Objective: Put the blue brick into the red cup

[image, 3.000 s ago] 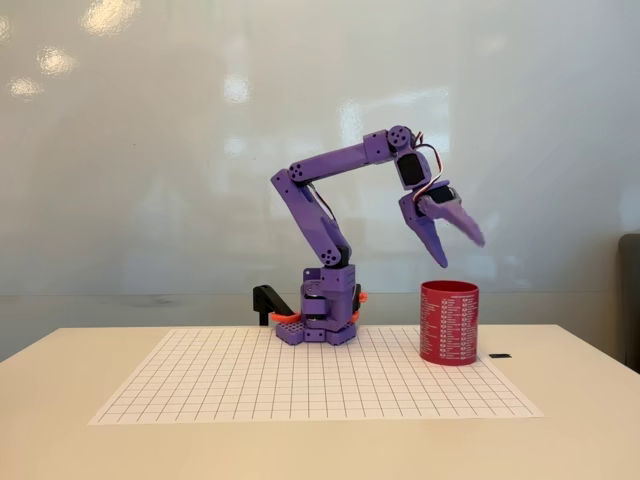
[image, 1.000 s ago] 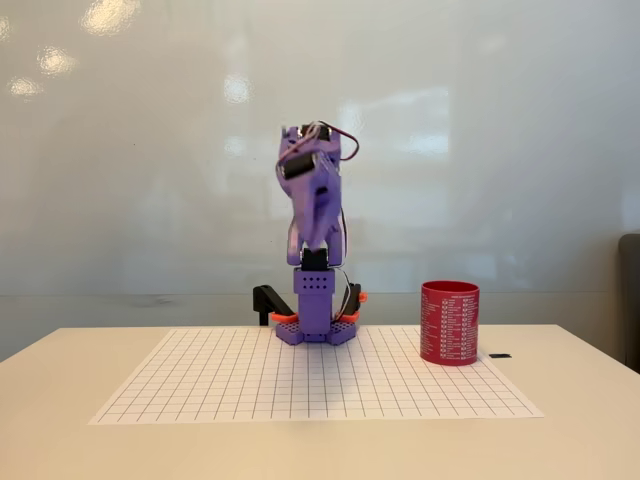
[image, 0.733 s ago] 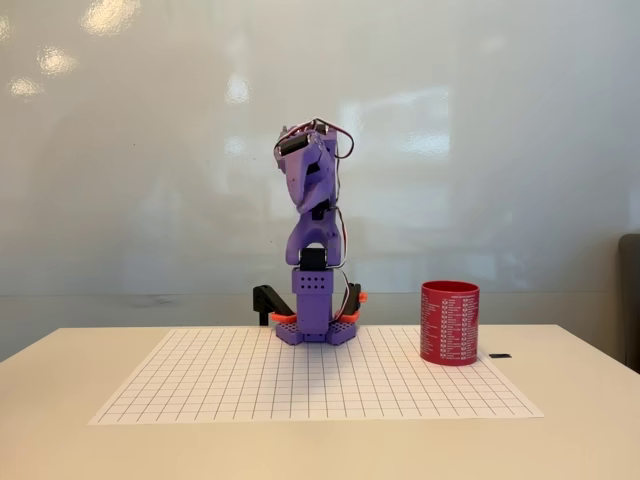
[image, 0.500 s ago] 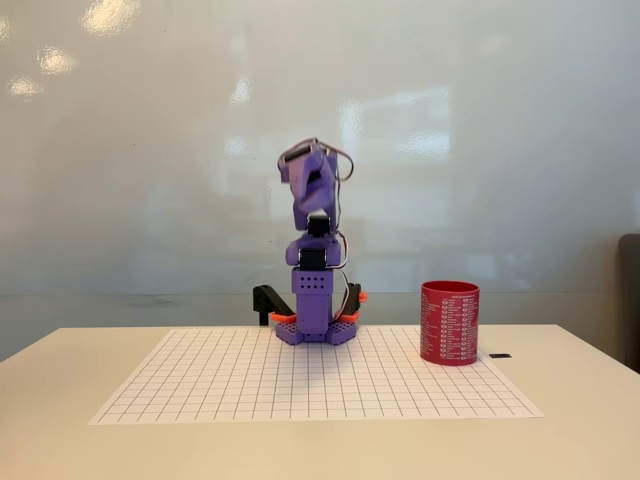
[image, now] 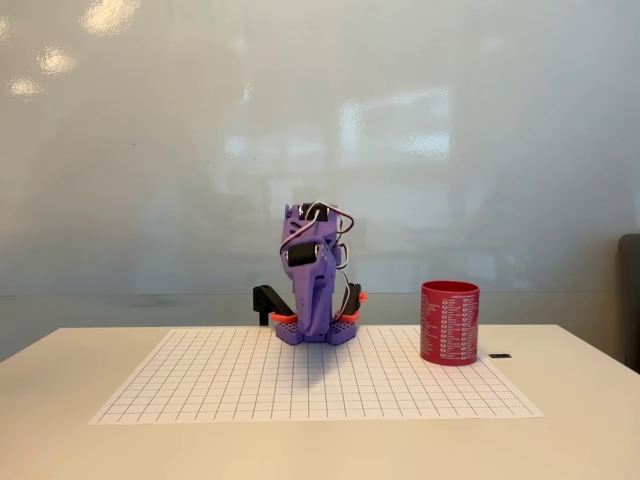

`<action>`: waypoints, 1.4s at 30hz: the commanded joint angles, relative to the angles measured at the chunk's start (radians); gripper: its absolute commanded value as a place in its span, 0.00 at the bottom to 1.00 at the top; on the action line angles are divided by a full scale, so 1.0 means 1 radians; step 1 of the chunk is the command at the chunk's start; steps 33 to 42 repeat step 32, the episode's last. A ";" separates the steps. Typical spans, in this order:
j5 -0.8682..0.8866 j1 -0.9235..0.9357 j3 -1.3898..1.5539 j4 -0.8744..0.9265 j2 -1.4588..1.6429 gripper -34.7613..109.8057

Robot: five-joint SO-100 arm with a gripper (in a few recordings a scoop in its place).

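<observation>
The purple arm (image: 315, 285) sits folded at the mat's back edge; its gripper state is unreadable. The red cylindrical printed cup (image: 449, 322) near the right edge could tip if clipped.

Bright, even, diffuse light throughout. Soft white glare patches up top left on the glossy wall (image: 110, 15), paler reflections smeared across its middle. Faint shadow just in front of the folded arm (image: 315, 275) on the grid sheet (image: 250, 385). Focus fairly crisp, slightly soft on fine detail; no visible edge distortion.
</observation>
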 commanded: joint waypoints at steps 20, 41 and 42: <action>-0.054 -0.018 -0.009 0.137 0.014 0.24; -0.054 -0.021 -0.009 0.137 0.014 0.24; -0.054 -0.021 -0.009 0.137 0.014 0.24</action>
